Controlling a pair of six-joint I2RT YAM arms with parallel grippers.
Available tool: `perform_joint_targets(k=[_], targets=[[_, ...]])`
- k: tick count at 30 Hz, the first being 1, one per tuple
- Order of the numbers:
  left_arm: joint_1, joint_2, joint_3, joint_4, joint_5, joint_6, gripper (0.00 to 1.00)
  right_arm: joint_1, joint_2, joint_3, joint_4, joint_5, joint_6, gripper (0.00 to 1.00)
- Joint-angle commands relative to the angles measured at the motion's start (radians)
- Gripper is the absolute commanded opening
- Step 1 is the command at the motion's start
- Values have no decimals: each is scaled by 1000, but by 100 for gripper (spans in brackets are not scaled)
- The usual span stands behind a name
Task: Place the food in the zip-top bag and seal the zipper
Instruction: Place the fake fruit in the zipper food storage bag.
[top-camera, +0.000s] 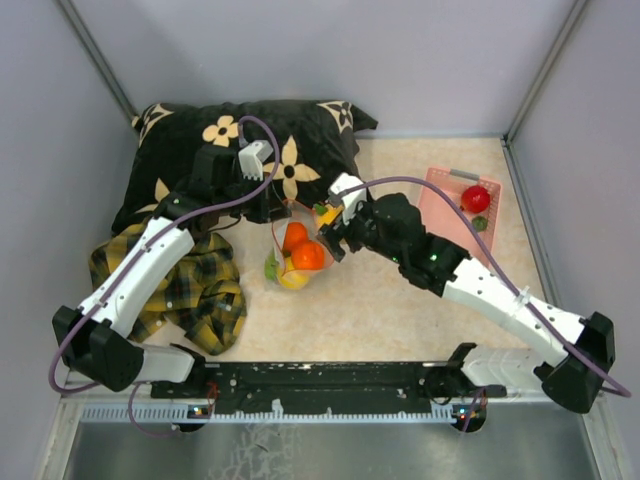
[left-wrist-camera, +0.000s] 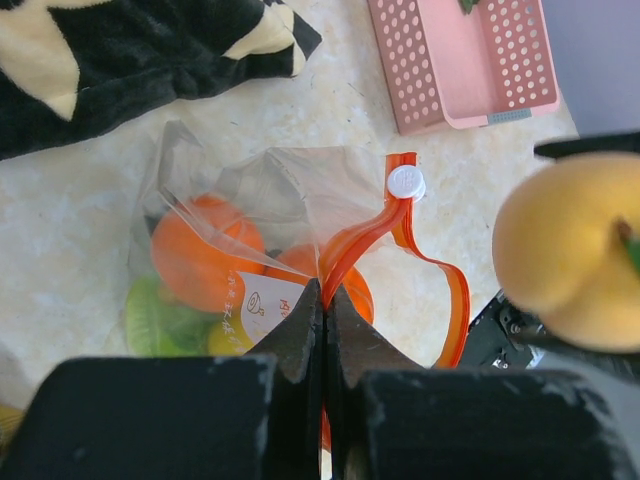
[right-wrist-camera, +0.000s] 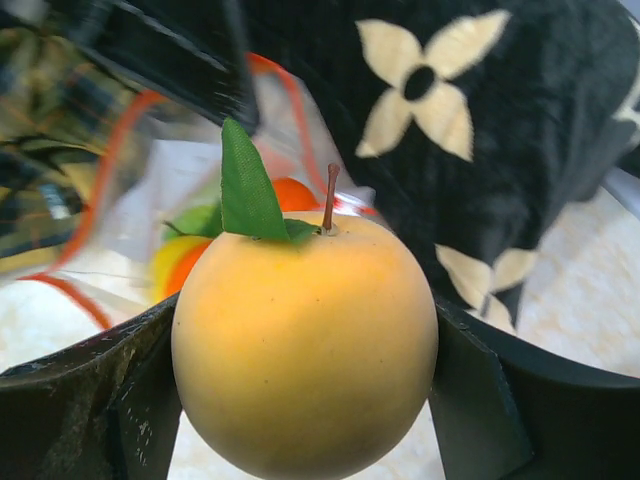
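My left gripper (left-wrist-camera: 325, 290) is shut on the red-orange zipper (left-wrist-camera: 370, 232) and holds the mouth of the clear zip-top bag (left-wrist-camera: 250, 190) open. A white slider (left-wrist-camera: 405, 181) sits on the strip. Inside the bag lie two oranges (top-camera: 308, 256), a yellow lemon (top-camera: 293, 279) and a green piece (left-wrist-camera: 155, 318). My right gripper (right-wrist-camera: 305, 350) is shut on a yellow-orange fruit (right-wrist-camera: 305, 345) with a green leaf, right beside the bag's mouth; the fruit also shows in the left wrist view (left-wrist-camera: 565, 250). A red apple (top-camera: 475, 198) lies in the pink basket (top-camera: 440, 215).
A black pillow with cream flowers (top-camera: 240, 140) lies behind the bag. A yellow-black plaid cloth (top-camera: 190, 285) lies at the left under my left arm. The pink basket stands at the right, near the right wall.
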Motion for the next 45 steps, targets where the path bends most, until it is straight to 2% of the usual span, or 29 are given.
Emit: perform_joint_targets(k=[1,7,19,21,27,30,40,45], targets=[[8,-18,0,49,35,5,0,60,-25,46,151,-85,54,56],[8,-12,1,49,44,3,0,63,17,-25,349,-247,205,56],[7,-4,0,49,57,-2,0,62,200,-67,479,-381,359,57],[8,-6,-1,49,56,-2,0,63,217,-64,447,-349,355,57],[8,-12,-3,54,65,-2,0,63,264,-22,265,-100,322,62],[8,-16,-3,61,81,-4,0,62,294,-6,234,-51,335,64],[-7,-6,-7,69,117,-4,0,58,301,-31,434,16,418,68],[-9,-6,-7,69,118,-3,0,36,294,-42,505,-113,428,77]])
